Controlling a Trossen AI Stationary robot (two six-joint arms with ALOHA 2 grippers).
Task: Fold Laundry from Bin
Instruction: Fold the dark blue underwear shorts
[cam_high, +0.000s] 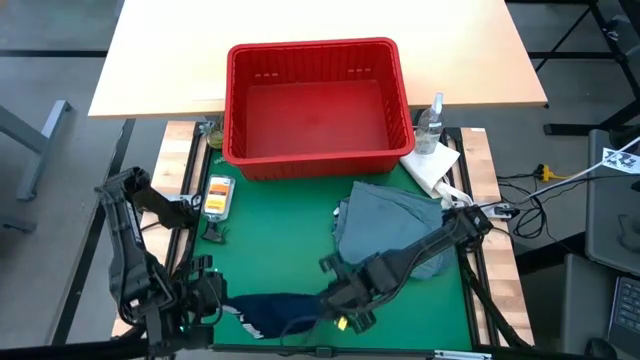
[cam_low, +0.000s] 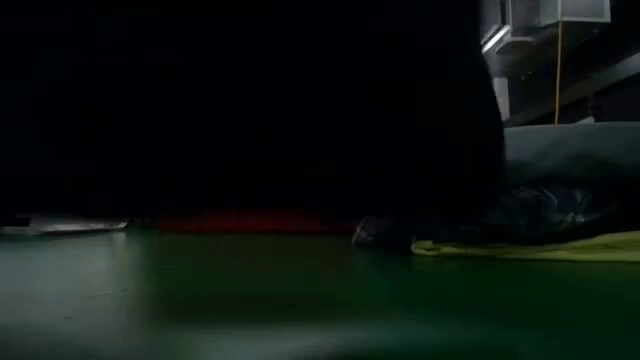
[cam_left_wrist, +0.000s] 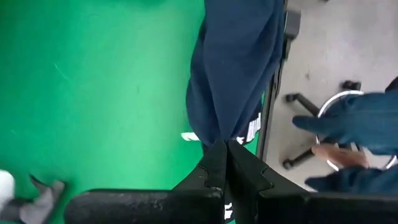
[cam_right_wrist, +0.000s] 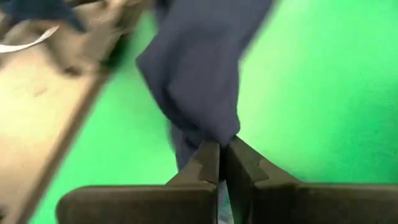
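Two claws meet on one dark navy garment (cam_high: 268, 311) at the near edge of the green mat (cam_high: 280, 230) that covers the bench. We see the left claw (cam_left_wrist: 225, 148) with its fingers pressed together on a gathered fold of that navy cloth, and its wrist view shows the cloth hanging from the pinch beside the mat's edge, with a white label (cam_left_wrist: 250, 130) showing on it. The right claw (cam_right_wrist: 222, 149) is likewise squeezed shut on a bunched part of the same garment, which hangs from its fingertips above the green surface. From above, the left arm sits at the near left corner of the mat and the right arm reaches in from the right side, crossing over the grey-blue garment (cam_high: 388, 226).

That large grey-blue garment lies crumpled on the right half of the mat, just in front of the red basket (cam_high: 314, 58). We see only the basket's bare red floor from above. A white paper towel (cam_high: 432, 164) and a clear bottle (cam_high: 431, 124) sit beside the basket's right corner. An orange and white spray bottle lies on the left of the mat.

In the low view, mostly dark, a strip of yellow cloth (cam_low: 560, 248) lies flat on the mat at the right.
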